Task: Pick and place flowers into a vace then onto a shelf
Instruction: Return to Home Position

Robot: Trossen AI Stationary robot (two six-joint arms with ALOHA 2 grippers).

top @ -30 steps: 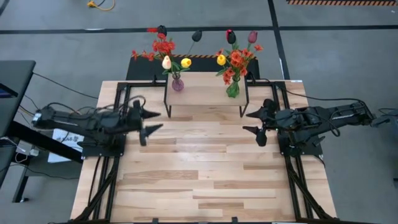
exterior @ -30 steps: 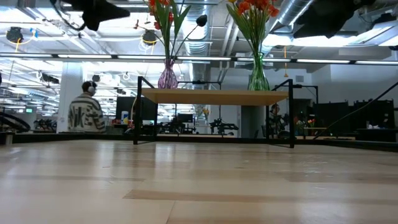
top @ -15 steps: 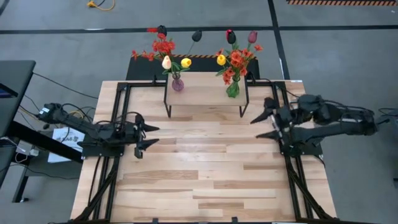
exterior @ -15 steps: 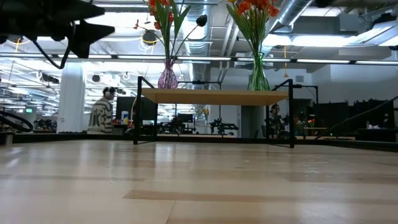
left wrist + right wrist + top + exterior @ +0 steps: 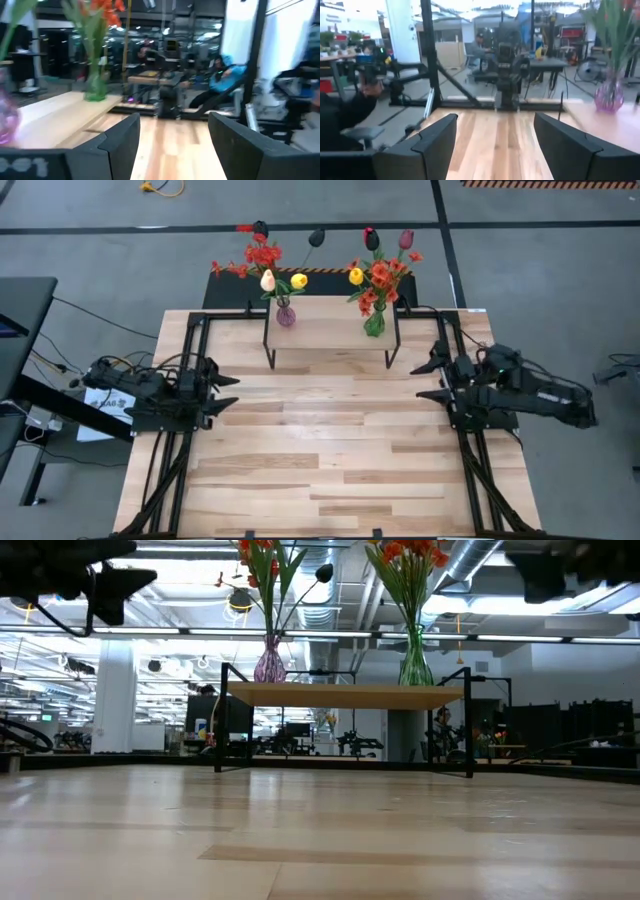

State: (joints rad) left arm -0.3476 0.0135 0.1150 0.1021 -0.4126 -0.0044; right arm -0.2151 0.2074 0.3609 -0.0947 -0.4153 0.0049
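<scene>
Table: a large table of pale wood planks carried everything, with black metal frames along its left and right edges.
Shelf: a low light-wood shelf on thin black metal legs stood at the middle of the table's far edge; the low view showed its board raised clear of the tabletop.
Purple vase: a small purple glass vase stood upright on the left end of the shelf.
Green vase: a slim green glass vase stood upright on the right end of the shelf, well apart from the purple one.
Flowers: artificial flowers on long thin green stems filled both vases. The purple vase held orange-red sprays with pale, yellow and dark tulip heads; the green vase held orange-red sprays with yellow, red and maroon heads.
Left pincer: the dark left pincer hung near the table's left edge, pointing inward, its fingers spread apart and holding nothing.
Right pincer: the dark right pincer hung near the table's right edge, facing the left one, its fingers likewise apart and empty.
Room: beyond the table a person in a blue hooded top showed, blurred.
</scene>
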